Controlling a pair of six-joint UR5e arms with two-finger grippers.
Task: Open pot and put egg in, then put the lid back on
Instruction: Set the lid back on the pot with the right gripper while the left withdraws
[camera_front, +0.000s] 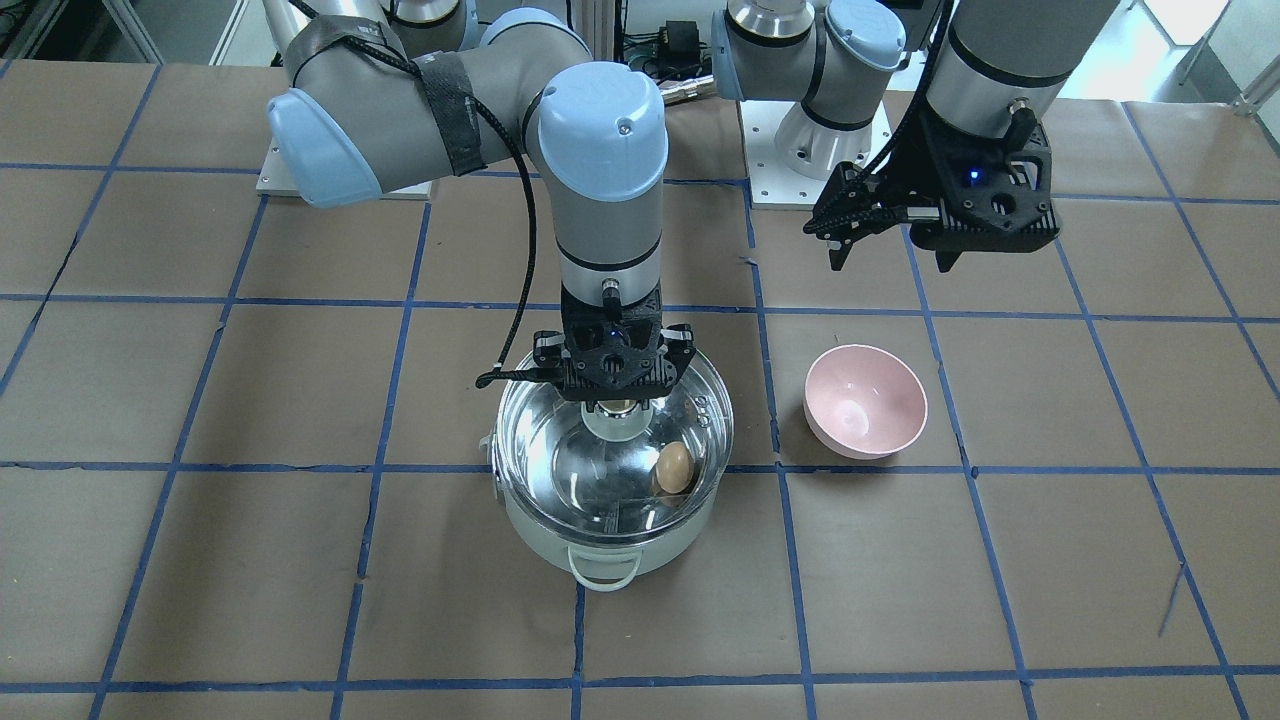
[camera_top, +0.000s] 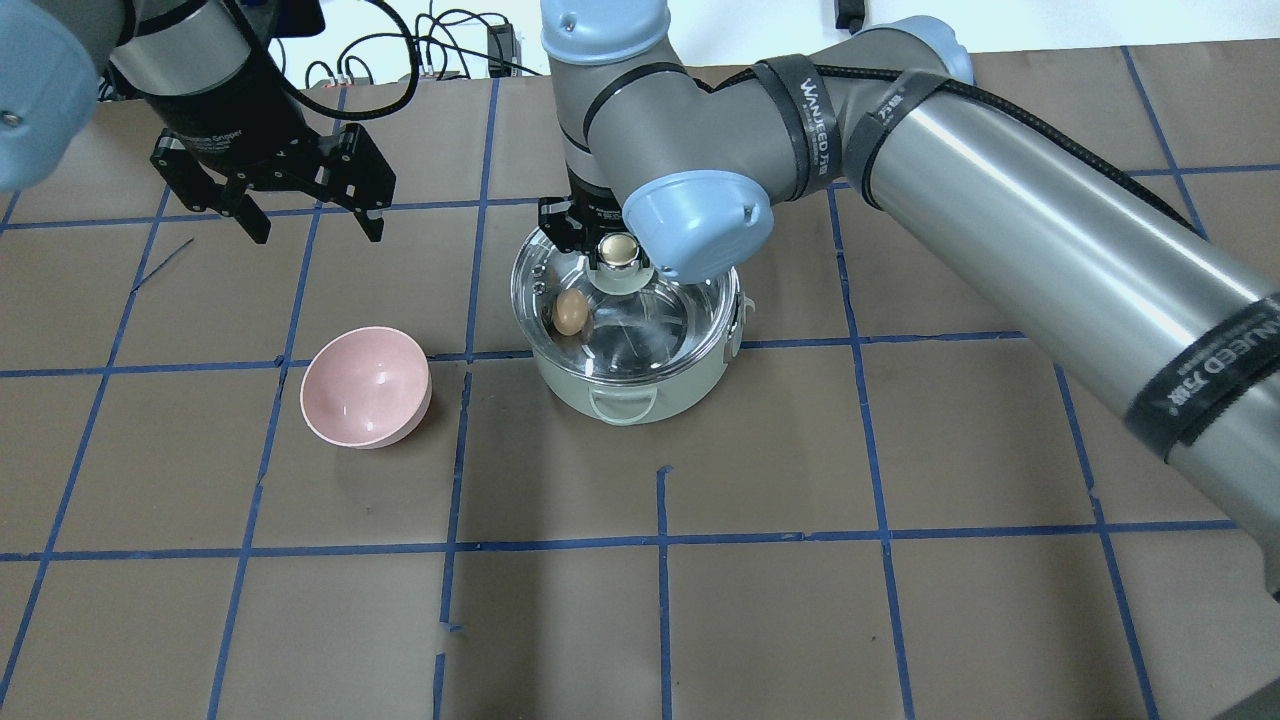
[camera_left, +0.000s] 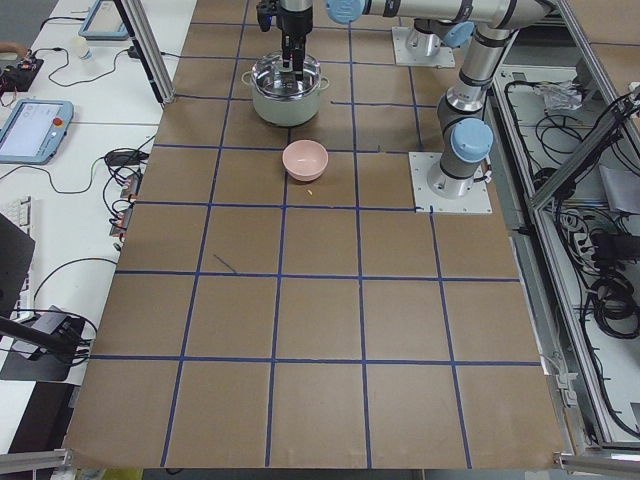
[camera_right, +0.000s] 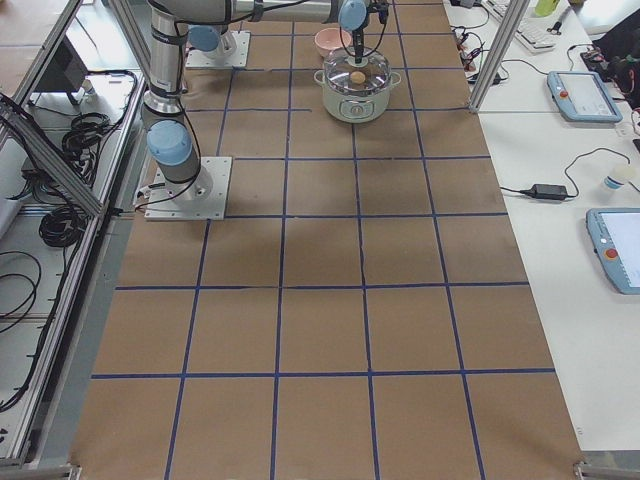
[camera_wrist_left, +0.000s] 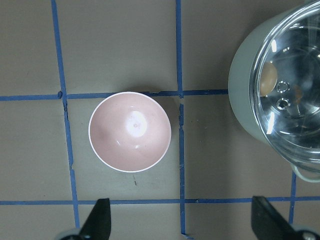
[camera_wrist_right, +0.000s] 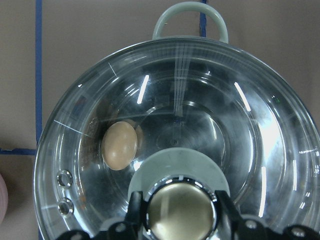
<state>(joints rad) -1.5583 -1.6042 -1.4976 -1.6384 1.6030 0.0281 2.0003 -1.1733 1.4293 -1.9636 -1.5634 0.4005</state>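
Note:
The pale mint-white pot (camera_front: 600, 555) stands on the table with the brown egg (camera_front: 675, 467) inside it, seen through the glass. The clear glass lid (camera_front: 560, 450) covers the pot's mouth; I cannot tell whether it rests on the rim or hangs just above it. My right gripper (camera_front: 615, 405) points straight down, shut on the lid's cream-gold knob (camera_wrist_right: 180, 215). The right wrist view shows the egg (camera_wrist_right: 120, 146) left of the knob. My left gripper (camera_front: 890, 262) is open and empty, high above the table behind the pink bowl.
An empty pink bowl (camera_front: 865, 400) sits on the robot's left of the pot, also in the overhead view (camera_top: 366, 387) and the left wrist view (camera_wrist_left: 130, 132). The table is brown paper with a blue tape grid. The arm bases stand at the robot's edge.

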